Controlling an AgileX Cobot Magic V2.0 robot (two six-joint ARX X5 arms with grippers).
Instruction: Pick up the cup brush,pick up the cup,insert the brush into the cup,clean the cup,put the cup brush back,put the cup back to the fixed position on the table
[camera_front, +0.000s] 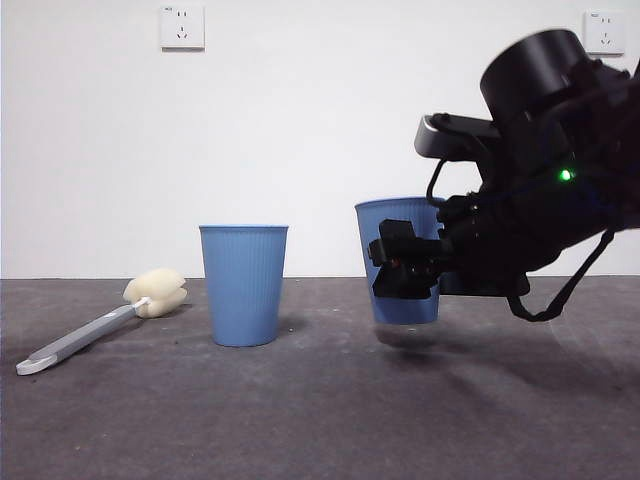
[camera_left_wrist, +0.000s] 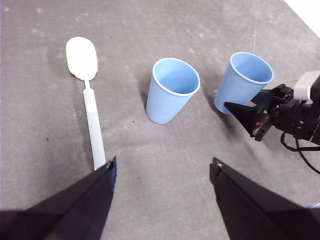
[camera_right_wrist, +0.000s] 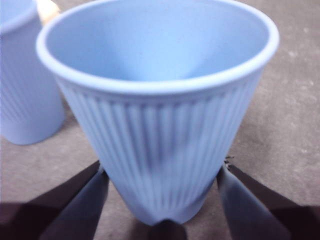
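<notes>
Right gripper (camera_front: 405, 272) pinches cup (camera_front: 398, 232) low on its sides — lifted clear of tabletop (camera_front: 320, 400); left gripper (camera_left_wrist: 162, 175) spread, hovering; cup brush (camera_front: 100, 325) flat beside second cup (camera_front: 243, 285).

A second blue ribbed tumbler (camera_front: 243, 285) is seen standing upright and alone on the dark grey surface, its mouth open upward and its inside shown bare in the left wrist view (camera_left_wrist: 171, 90). A plain white wall (camera_front: 320, 130) is seen behind. Two white wall sockets are mounted high on it, one towards the left (camera_front: 182, 27) and one at the far right (camera_front: 604, 32).
</notes>
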